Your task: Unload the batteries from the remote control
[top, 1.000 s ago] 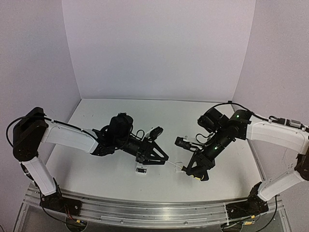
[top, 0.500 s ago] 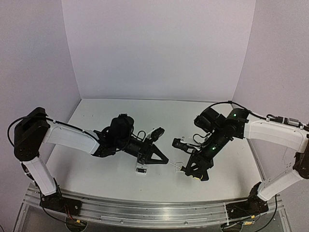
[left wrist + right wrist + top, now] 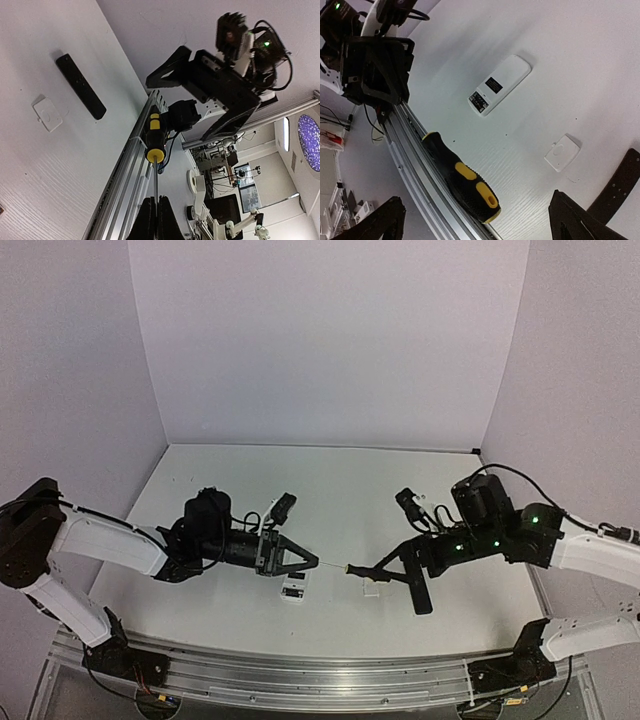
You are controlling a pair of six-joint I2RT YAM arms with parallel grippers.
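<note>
A yellow-and-black screwdriver hangs level above the table's front. My left gripper is shut on its metal shaft, and the shaft runs out from the fingertips to the handle. My right gripper stands open around the handle, its fingers wide apart and not touching it. The white remote lies on the table under the shaft, seen back-up in the right wrist view. No batteries show in any view.
A small white cover lies loose right of the white remote. A black remote lies just beyond it, under my right gripper. The metal rail runs along the table's front edge. Purple walls close off the back and sides.
My left gripper shut on the screwdriver shaft and my right gripper opened off the handle. My right gripper rose a little, the left one carrying the screwdriver leftward.
</note>
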